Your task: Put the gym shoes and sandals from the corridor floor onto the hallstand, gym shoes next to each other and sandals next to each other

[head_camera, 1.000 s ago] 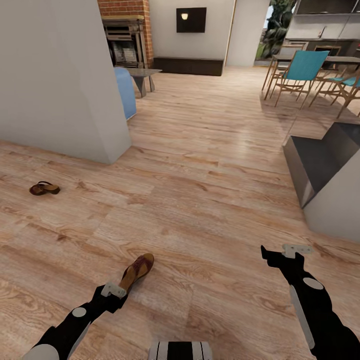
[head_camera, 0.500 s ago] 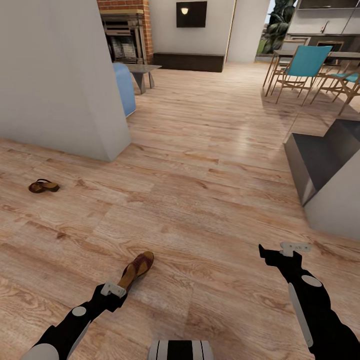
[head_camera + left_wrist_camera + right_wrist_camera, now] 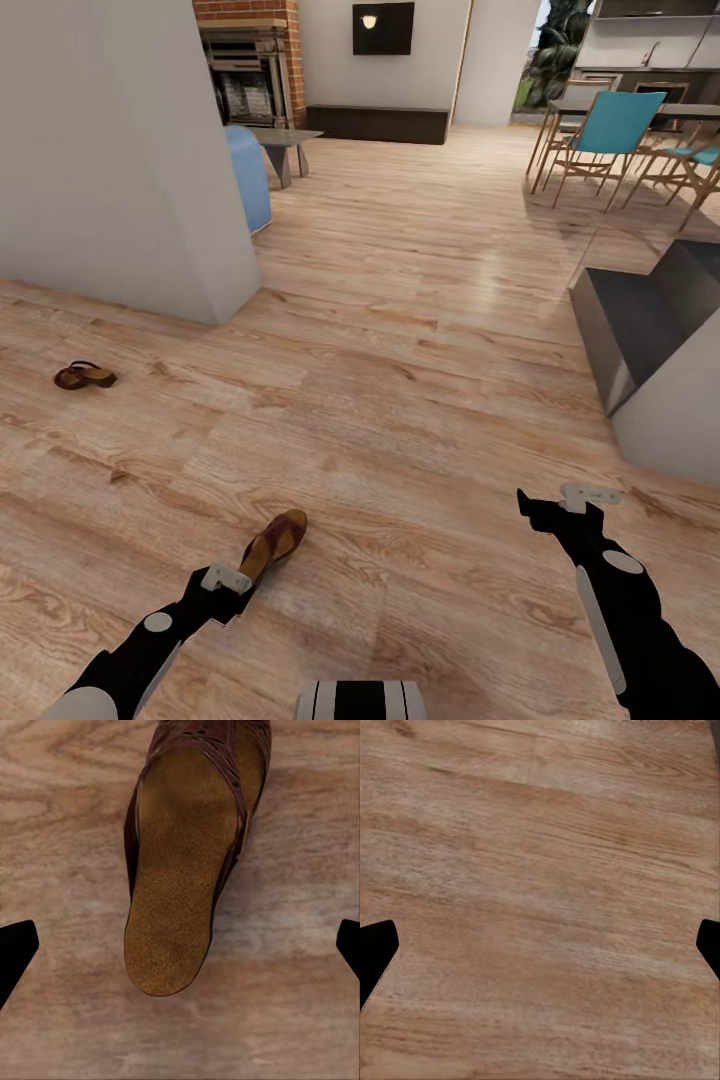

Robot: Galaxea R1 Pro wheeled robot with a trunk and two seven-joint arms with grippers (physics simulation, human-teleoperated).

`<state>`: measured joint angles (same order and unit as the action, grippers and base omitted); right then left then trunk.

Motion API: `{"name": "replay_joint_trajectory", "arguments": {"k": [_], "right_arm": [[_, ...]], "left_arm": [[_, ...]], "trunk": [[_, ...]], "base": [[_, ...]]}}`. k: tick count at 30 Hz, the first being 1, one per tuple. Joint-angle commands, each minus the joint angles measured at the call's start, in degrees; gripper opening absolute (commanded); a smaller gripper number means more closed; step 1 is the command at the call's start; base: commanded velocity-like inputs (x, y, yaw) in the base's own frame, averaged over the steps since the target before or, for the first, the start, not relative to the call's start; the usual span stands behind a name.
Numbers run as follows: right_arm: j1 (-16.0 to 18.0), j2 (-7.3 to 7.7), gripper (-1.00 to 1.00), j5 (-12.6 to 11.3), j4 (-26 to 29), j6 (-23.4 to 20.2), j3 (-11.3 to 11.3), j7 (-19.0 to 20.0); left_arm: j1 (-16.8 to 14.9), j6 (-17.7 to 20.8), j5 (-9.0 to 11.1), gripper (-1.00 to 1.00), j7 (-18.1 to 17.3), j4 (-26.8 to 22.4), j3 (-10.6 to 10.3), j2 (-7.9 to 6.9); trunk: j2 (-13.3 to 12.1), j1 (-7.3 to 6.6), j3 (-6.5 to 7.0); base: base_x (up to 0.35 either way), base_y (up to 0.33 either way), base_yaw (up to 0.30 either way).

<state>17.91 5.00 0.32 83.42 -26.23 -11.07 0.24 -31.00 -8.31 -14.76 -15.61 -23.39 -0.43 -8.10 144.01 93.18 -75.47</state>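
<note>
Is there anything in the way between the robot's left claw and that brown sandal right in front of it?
Nothing visible. The left gripper hangs open above the near sandal, with bare wood floor on either side of the shoe and no other object between its fingers and the footbed.

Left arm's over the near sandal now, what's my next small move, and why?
Probably lower the left gripper straight down onto the near sandal. In the left wrist view its heel sits centred between the wide-open fingertips, flat on the floor, with nothing held yet. The other sandal lies far off to the left, so take this one first.
</note>
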Motion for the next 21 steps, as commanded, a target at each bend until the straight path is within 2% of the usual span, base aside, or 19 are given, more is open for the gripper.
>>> {"name": "replay_joint_trajectory", "arguments": {"k": [1,8,21], "right_arm": [[0.02,0.01,1.0,0.03,0.08,-0.32,-0.01,0.01],[0.02,0.01,1.0,0.03,0.08,-0.38,-0.01,-0.05],[0.02,-0.05,1.0,0.04,0.15,-0.4,-0.01,-0.06]], "left_arm": [[-0.02,-0.28,-0.42,1.0,-0.03,0.01,-0.04,0.0],[-0.02,-0.3,-0.41,1.0,-0.03,0.01,-0.08,0.08],[-0.02,-0.3,-0.39,1.0,-0.03,0.01,-0.09,0.1]], "trunk": [[0.01,0.01,-0.04],[0.01,0.01,-0.04],[0.01,0.01,-0.04]], "base": [[0.245,0.0,0.0],[0.183,0.0,0.0],[0.029,0.0,0.0]]}}
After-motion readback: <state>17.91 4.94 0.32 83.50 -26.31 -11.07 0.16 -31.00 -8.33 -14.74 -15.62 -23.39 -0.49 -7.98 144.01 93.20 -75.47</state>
